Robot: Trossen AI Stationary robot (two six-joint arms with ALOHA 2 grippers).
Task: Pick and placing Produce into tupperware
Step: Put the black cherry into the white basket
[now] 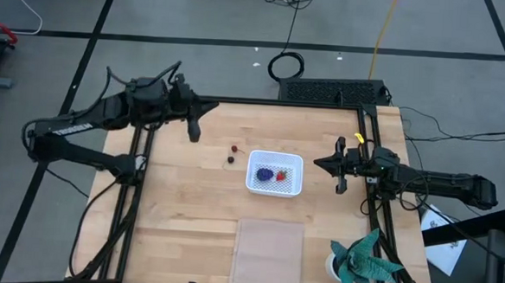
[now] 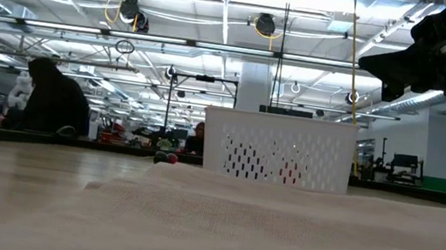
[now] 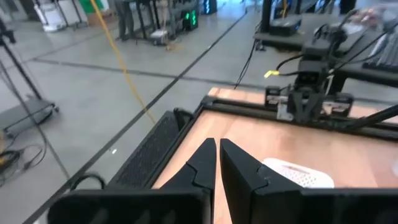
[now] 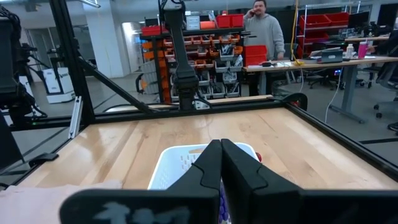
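Note:
The white tupperware (image 1: 274, 173) stands right of the table's middle. Inside it lie a purple-blue bunch (image 1: 265, 173) and a red strawberry-like piece (image 1: 284, 174). Two small berries rest on the wood left of it, a red one (image 1: 235, 147) and a dark one (image 1: 231, 159). My left gripper (image 1: 209, 108) hangs shut and empty above the far left of the table, well clear of the berries. In its wrist view (image 3: 217, 149) the fingers hold nothing. My right gripper (image 1: 319, 162) waits shut just right of the tupperware (image 4: 186, 163), pointing at it.
A flat pale pinkish cloth (image 1: 267, 253) lies at the near edge, and a teal paper plant (image 1: 363, 262) stands at the near right corner. Black frame rails (image 1: 375, 122) border the table. A person (image 4: 264, 28) stands in the room beyond.

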